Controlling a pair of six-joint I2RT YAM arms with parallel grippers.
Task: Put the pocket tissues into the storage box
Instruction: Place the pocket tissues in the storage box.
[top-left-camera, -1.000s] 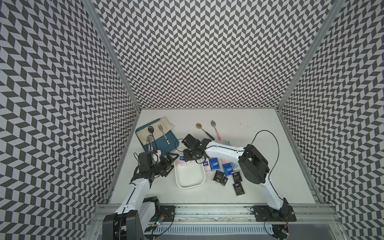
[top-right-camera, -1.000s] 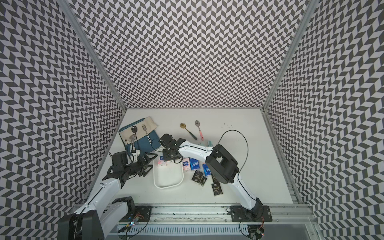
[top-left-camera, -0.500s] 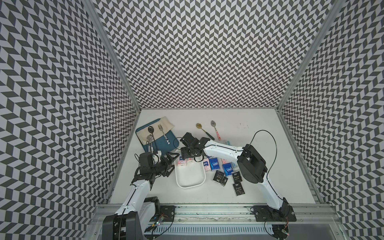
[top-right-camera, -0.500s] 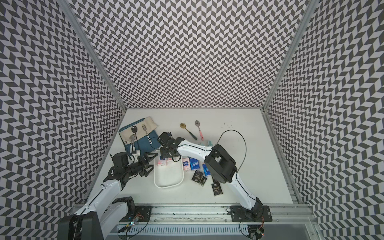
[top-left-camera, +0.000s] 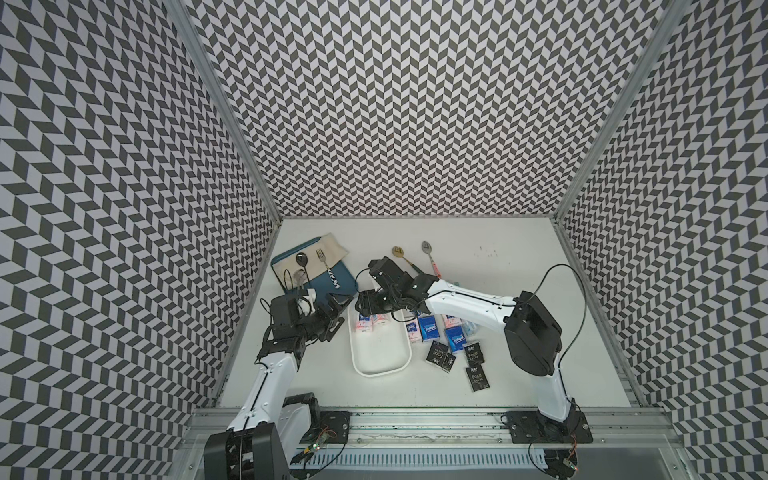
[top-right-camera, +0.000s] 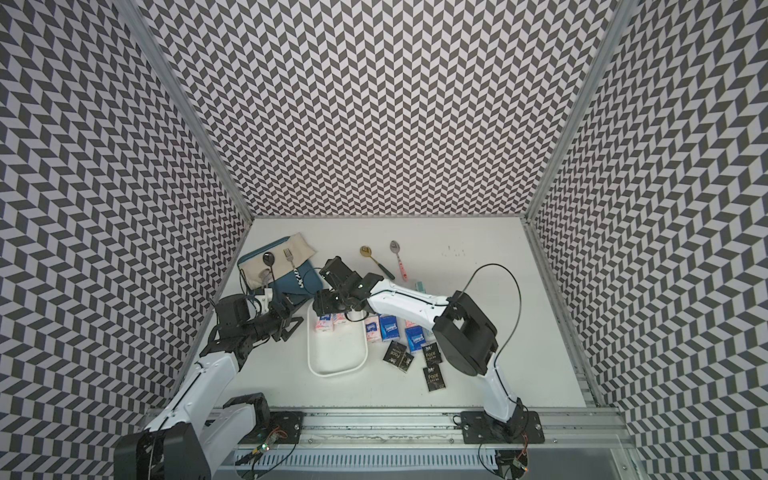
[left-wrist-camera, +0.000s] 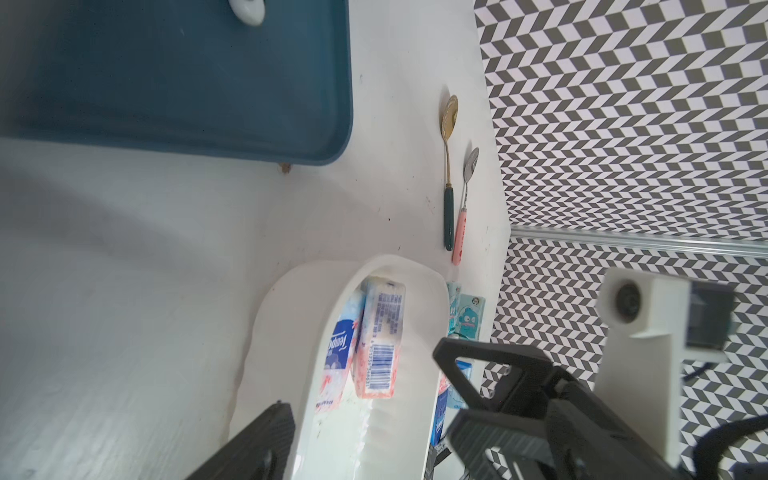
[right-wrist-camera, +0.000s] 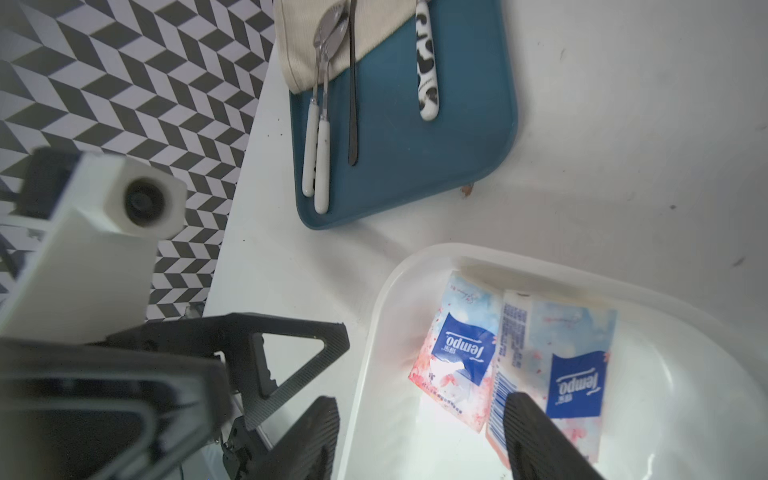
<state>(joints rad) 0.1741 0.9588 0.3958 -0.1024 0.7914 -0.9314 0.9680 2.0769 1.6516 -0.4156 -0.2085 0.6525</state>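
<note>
Hovering spread-jawed over the white plastic tub (top-left-camera: 380, 373), the right gripper (right-wrist-camera: 419, 415) faces pink-white plastic-wrapped packets (right-wrist-camera: 457, 353) at twelve o'clock: probably light, slippery; pinch long edges.

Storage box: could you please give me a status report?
Right tool open over the storage box, empty. Left tool open beside it, empty. Two pink-white Tempo packets inside; blue packets and black Face packets on the table beside. No obstruction seen.
</note>
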